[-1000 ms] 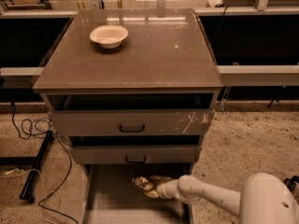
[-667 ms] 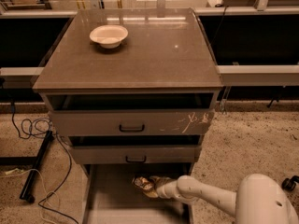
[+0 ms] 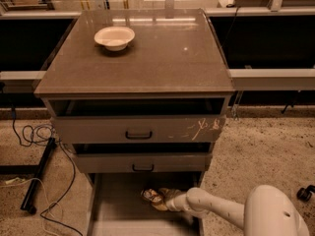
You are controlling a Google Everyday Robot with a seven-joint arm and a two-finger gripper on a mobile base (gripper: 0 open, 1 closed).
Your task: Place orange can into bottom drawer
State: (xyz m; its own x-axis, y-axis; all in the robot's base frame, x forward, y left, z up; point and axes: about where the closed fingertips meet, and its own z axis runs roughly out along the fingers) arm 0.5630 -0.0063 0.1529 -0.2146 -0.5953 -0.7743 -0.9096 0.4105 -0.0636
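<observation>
1. Position. We locate the gripper (image 3: 162, 199) inside the open bottom drawer (image 3: 120, 216), low over its floor, just in front of the middle drawer (image 3: 142, 162). The arm (image 3: 211, 209) enters from the right front corner and runs leftward.

2. Grip state. We read the gripper as pinching the can (image 3: 150, 196) at its right end. The can projects to the left of the gripper, toward the drawer's centre.

3. Key relation. The can's long axis lies roughly left to right, almost in line with the arm. It sits in the rear half of the drawer, about midway between the side walls. We cannot tell whether the can rests on the floor or hangs just above it.

4. Clearances.
- Rear: the middle drawer front overhangs close above the can. We judge a straight lift to be risky.
- Left: bare floor extends to the left wall.
- Front: bare floor extends toward the camera.
- Right: the arm occupies this side.

5. Coming move. We judge that release is due here, followed by withdrawal low, toward the front right, along the arm's own line.

6. Not involved: the bowl (image 3: 114, 37) on the tabletop (image 3: 162, 63).
</observation>
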